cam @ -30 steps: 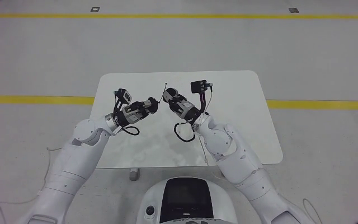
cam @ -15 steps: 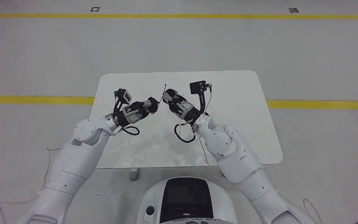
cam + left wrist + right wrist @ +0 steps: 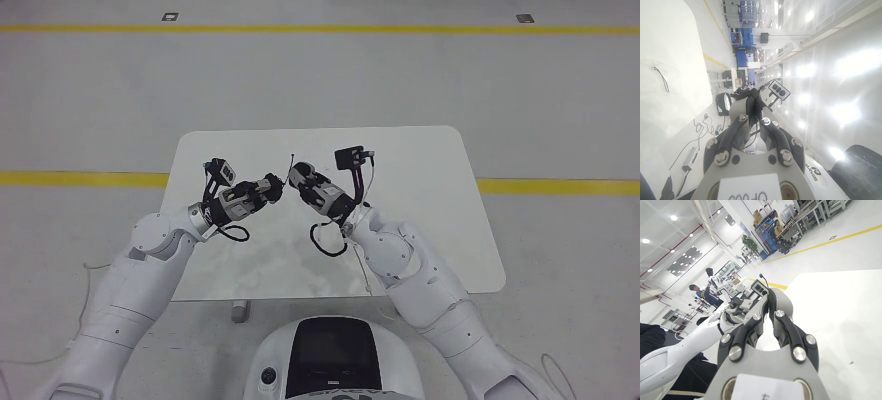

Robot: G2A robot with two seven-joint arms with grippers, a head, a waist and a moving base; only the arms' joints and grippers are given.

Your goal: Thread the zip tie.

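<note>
1. The zip tie (image 3: pixel 290 164) is a thin black strip held in the air over the counter (image 3: pixel 430 210), a little left of the middle of the top view. In the right wrist view, the zip tie (image 3: pixel 765 281) sticks out past the fingertips and ends in a small block.
2. The right gripper (image 3: pixel 294 178) has its pads pressed together on the strip. The right wrist view shows the right gripper (image 3: pixel 769 297) with no gap between its pads.
3. The left gripper (image 3: pixel 273 186) is tip to tip with the right one, almost touching it. In the left wrist view, the left gripper (image 3: pixel 753 106) has its pads closed together. A dark, crumpled shape sits at its tips, and what it is cannot be told.
4. Both grippers are raised above the white, round-cornered counter, towards its left half in the top view.
5. A clear flat piece (image 3: pixel 660 75) with thin black strands on it lies on the counter, well apart from the grippers.
6. A tiny dark speck (image 3: pixel 851 362) rests on the counter.
7. Yellow lines (image 3: pixel 80 178) cross the pale floor around the counter.
</note>
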